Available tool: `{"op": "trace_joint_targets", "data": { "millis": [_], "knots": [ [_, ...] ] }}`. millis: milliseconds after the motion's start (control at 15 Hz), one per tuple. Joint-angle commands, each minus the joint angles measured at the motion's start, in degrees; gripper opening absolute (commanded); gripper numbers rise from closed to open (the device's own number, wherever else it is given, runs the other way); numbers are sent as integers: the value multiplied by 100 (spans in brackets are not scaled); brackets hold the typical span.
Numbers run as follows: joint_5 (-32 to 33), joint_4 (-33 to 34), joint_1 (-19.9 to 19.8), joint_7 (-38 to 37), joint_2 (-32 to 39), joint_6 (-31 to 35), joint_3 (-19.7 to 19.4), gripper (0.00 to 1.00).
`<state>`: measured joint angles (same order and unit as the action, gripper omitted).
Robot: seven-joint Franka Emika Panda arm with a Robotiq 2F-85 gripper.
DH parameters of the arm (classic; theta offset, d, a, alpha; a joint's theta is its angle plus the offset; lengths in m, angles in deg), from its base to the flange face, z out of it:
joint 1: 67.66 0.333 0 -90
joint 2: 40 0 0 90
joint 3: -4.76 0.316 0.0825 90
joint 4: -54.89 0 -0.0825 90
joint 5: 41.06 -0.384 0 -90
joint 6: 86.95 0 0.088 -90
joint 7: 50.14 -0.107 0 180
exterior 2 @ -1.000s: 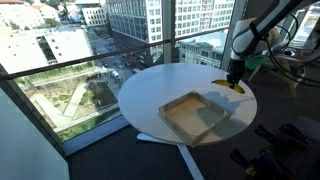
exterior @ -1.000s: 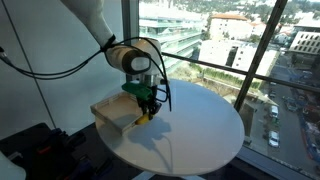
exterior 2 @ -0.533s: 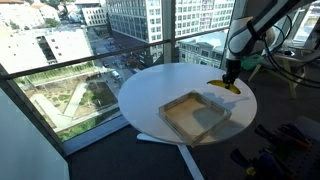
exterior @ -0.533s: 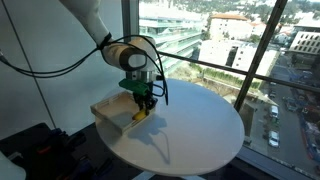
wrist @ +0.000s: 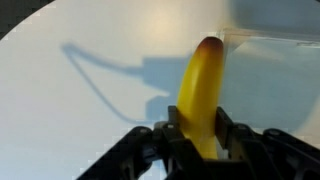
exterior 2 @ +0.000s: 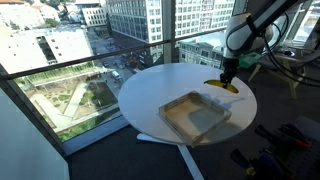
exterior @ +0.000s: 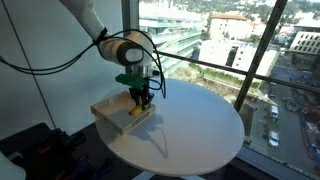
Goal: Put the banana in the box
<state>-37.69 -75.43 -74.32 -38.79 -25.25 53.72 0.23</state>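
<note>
My gripper [wrist: 200,135] is shut on the yellow banana [wrist: 202,95] and holds it in the air. In one exterior view the banana [exterior: 137,108] [exterior 2: 223,86] hangs from the gripper [exterior: 139,100] [exterior 2: 226,78] right at the edge of the shallow tan box [exterior: 108,110] [exterior 2: 196,115], just above its rim. In the wrist view the banana's tip reaches a corner of the box [wrist: 275,45] at the upper right. The box looks empty.
The box lies on a round white table [exterior: 190,125] [exterior 2: 150,85] beside floor-to-ceiling windows. Black cables hang from the arm [exterior: 110,45]. Dark equipment sits on the floor [exterior: 40,150] near the table.
The gripper has carried the banana sideways over the table a little way, close to the box's edge, and slightly higher.
</note>
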Motion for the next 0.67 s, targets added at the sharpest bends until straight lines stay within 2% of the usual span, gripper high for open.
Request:
{"op": "trace_joint_targets", "data": {
  "millis": [0, 600],
  "knots": [
    [77, -64, 57, -7, -255, -306, 41, 14],
    [171, -15, 269, -20, -316, -760, 101, 14]
  ]
}}
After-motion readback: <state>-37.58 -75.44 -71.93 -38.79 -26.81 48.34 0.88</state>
